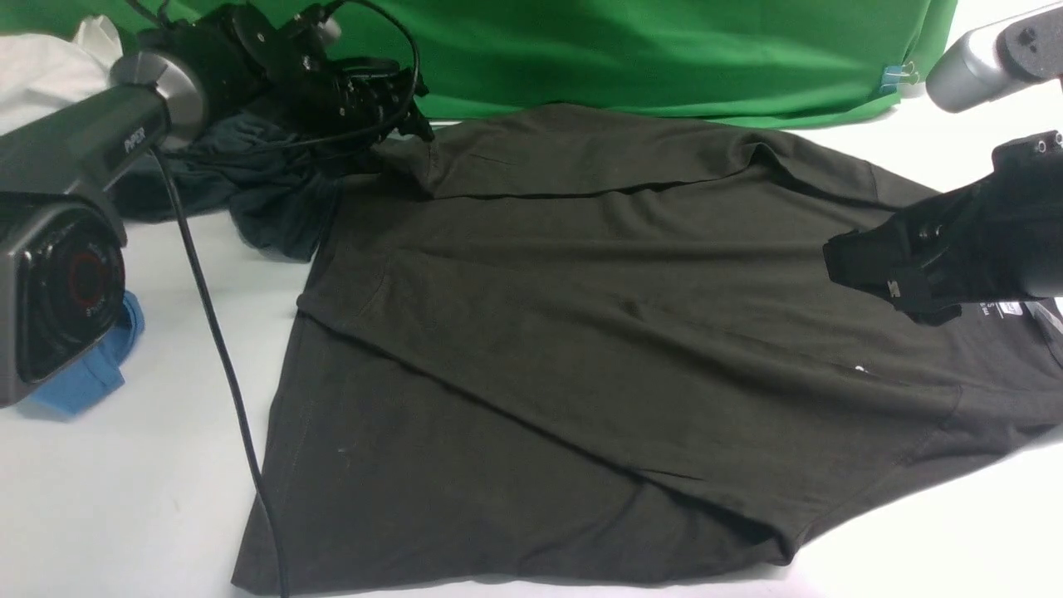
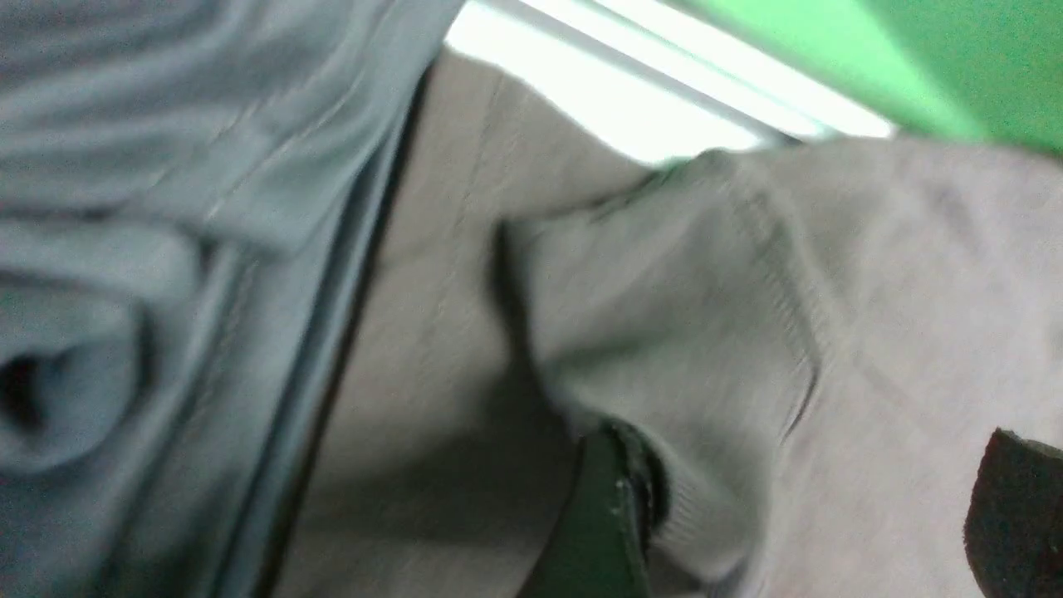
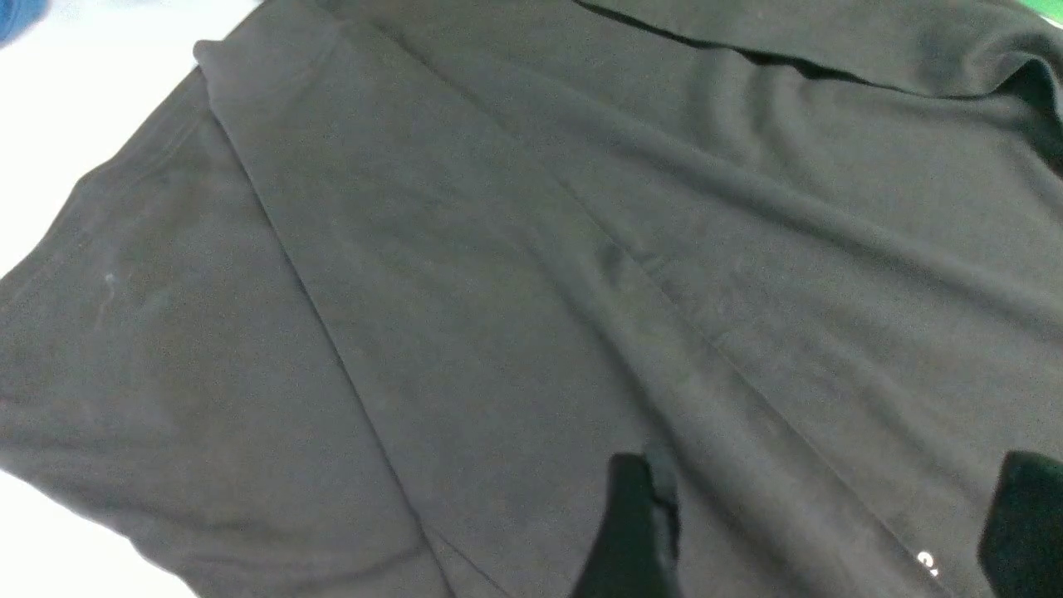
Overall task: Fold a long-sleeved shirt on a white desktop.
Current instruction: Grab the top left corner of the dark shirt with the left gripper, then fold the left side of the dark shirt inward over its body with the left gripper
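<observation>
The spread-jawed left jaws (image 2: pixel 793 490) hover by the far-left folded edge of the dark long-sleeved knit shirt (image 1: pixel 531 332), which slants across the white surface (image 1: pixel 199 465); the right jaws (image 3: pixel 818 515), also apart, seem farther off.

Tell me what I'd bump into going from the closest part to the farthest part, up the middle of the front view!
The big dark shirt → the green cloth hanging behind it.
</observation>
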Robot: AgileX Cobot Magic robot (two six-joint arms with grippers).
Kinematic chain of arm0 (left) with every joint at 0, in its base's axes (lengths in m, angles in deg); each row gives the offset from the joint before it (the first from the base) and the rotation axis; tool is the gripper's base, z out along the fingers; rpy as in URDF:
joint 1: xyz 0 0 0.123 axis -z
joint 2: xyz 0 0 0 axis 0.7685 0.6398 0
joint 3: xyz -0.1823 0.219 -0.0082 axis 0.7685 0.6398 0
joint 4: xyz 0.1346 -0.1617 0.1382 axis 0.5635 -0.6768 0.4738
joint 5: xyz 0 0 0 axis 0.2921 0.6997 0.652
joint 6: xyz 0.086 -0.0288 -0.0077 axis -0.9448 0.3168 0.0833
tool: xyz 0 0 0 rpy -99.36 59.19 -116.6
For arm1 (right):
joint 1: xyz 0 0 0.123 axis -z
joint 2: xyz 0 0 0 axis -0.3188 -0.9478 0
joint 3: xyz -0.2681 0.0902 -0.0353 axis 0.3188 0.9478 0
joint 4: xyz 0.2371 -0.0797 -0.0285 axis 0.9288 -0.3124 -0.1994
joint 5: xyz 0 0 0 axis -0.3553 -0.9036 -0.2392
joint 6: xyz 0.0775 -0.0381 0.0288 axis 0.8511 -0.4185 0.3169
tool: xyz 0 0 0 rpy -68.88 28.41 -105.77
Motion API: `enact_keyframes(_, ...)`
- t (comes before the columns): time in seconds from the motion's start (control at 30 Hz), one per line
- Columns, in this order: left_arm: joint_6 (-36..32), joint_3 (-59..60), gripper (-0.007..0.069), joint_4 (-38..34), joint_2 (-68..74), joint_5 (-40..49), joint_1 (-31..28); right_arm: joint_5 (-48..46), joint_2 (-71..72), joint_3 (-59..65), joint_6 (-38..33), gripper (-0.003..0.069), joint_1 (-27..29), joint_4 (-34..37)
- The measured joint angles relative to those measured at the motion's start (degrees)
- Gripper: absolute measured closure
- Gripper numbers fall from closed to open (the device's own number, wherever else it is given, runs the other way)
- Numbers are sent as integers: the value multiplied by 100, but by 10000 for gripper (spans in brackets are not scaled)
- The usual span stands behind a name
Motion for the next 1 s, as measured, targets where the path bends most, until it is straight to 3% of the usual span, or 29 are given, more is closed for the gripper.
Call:
enact_keyframes(0.13,-188,0,179,-249,134,10,0,3,0,0,-6,120,0,0)
enact_keyframes(0.33,-273,0,513,-299,211,113,0,7,0,0,-6,120,0,0)
enact_keyframes(0.4,-301,0,578,-277,162,122,0,-19,0,0,-6,120,0,0)
enact_keyframes(0.63,-614,-108,589,-122,-336,364,-28,-128,0,0,-1,120,0,0)
enact_keyframes(0.83,-1003,-218,589,613,-1250,1112,-41,-381,19,0,75,120,0,-41)
enact_keyframes(1.0,-1137,-231,589,971,-1687,1837,-47,-516,139,0,545,120,0,-342)
